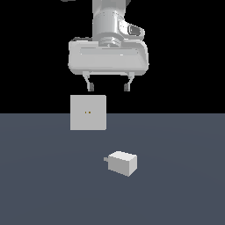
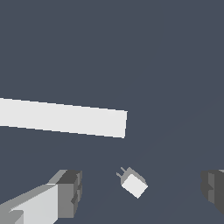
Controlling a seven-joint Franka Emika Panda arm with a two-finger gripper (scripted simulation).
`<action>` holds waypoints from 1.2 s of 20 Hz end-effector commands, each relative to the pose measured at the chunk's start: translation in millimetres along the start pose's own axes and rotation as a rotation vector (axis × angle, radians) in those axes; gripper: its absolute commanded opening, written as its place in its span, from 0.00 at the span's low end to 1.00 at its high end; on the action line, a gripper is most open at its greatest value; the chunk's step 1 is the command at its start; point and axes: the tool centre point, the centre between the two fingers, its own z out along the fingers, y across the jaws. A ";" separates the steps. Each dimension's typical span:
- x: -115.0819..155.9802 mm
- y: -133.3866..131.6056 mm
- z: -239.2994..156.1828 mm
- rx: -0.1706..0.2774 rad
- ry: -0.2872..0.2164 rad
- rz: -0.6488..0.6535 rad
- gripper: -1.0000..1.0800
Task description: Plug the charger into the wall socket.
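The charger (image 1: 123,162) is a small white block lying on the dark grey floor, its short grey prongs pointing to the exterior view's left. It also shows in the wrist view (image 2: 134,183), between the fingertips and far below them. The wall socket (image 1: 88,112) is an upright pale square plate with two tiny orange holes, behind and to the left of the charger; in the wrist view it shows edge-on as a pale bar (image 2: 65,117). My gripper (image 1: 108,87) hangs high above both, open and empty, fingers (image 2: 70,190) wide apart.
The dark grey floor (image 1: 176,193) stretches around the charger and socket. Nothing else stands on it in either view. Black background lies behind the socket.
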 end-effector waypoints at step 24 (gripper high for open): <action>-39.9 -2.8 38.6 0.009 0.034 -0.349 0.96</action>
